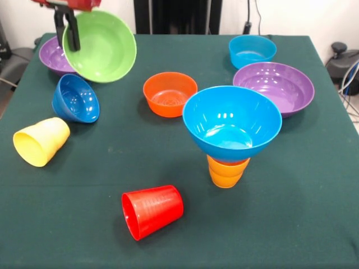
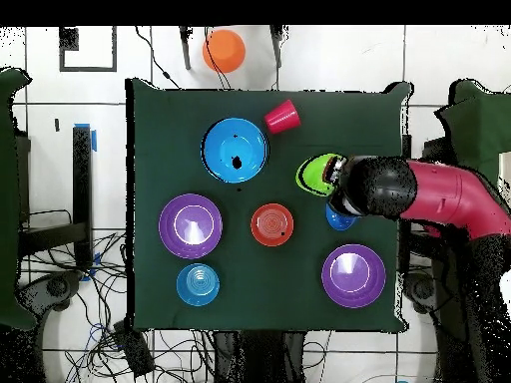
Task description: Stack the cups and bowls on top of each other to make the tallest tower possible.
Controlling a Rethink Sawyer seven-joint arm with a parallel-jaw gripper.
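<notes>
My gripper (image 1: 67, 38) is at the table's far left in the front view. It is shut on the rim of the green bowl (image 1: 102, 46) and holds it tilted above the table; the bowl also shows in the overhead view (image 2: 313, 175). The tower is the large blue bowl (image 1: 231, 122) sitting upright on the upright orange cup (image 1: 226, 171). The red cup (image 1: 152, 211) and the yellow cup (image 1: 40, 141) lie on their sides. The dark blue bowl (image 1: 76, 98) is tipped on its edge. The orange bowl (image 1: 169, 93), the cyan bowl (image 1: 252, 50) and two purple bowls (image 1: 275, 87) (image 1: 52, 56) stand upright.
The green table (image 1: 291, 224) has its edges close round the objects. In the overhead view my arm (image 2: 444, 197) reaches in from the right and hides the yellow cup. An orange round thing (image 2: 225, 50) sits off the table at the top.
</notes>
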